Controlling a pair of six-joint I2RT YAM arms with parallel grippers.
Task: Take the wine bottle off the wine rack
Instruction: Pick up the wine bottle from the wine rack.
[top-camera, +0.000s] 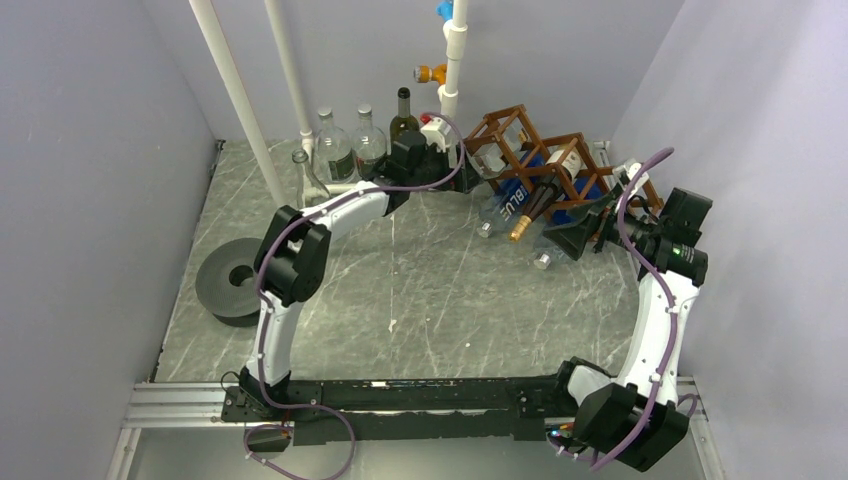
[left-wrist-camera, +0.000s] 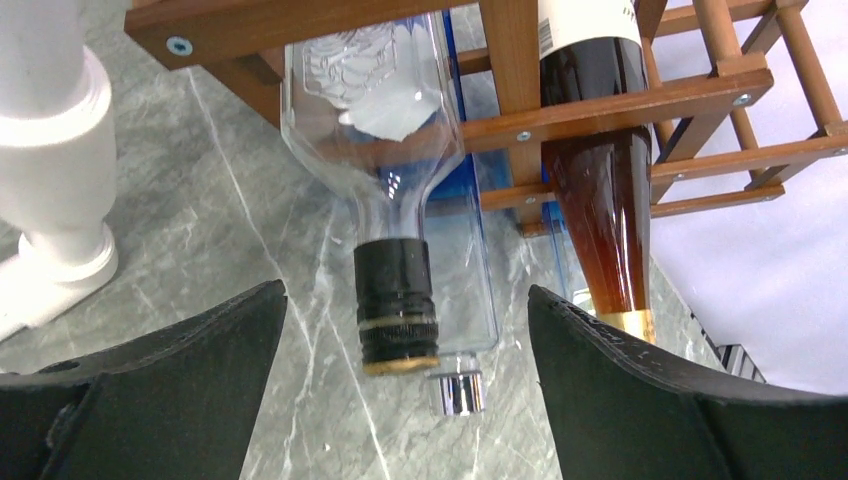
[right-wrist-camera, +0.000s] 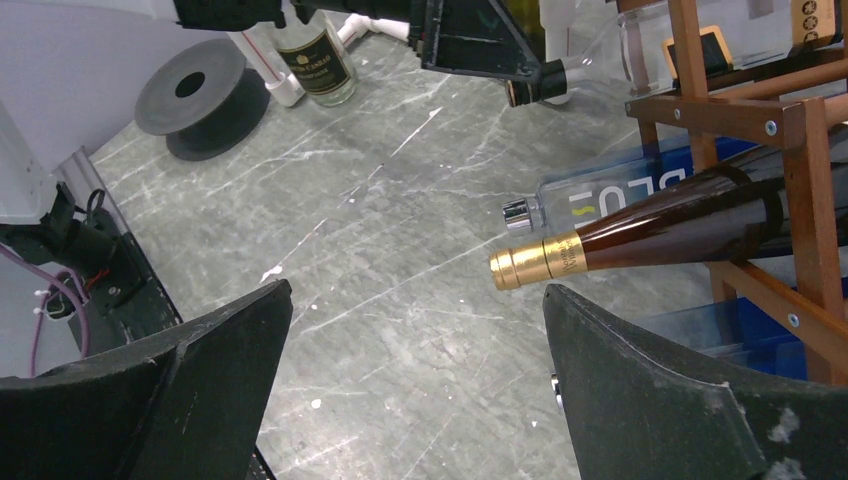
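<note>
The left arm stretches to the upper centre. Its left gripper (left-wrist-camera: 405, 300) stands wide apart, facing the black cap of the clear bottle (left-wrist-camera: 370, 120) in the wine rack (left-wrist-camera: 700, 93). The right gripper (right-wrist-camera: 418, 300) gapes empty.

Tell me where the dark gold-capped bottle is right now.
Top view: the dark gold-capped bottle lies in the wine rack at the far right of the table, its neck sticking out toward the arms, right beside the clear blue-lettered bottle.

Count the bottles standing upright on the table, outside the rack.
4, along the back: a dark bottle rightmost; leftward a clear bottle, a second clear bottle, then a smaller clear bottle in front, by the slanted pipe. The left arm may hide more.
</note>
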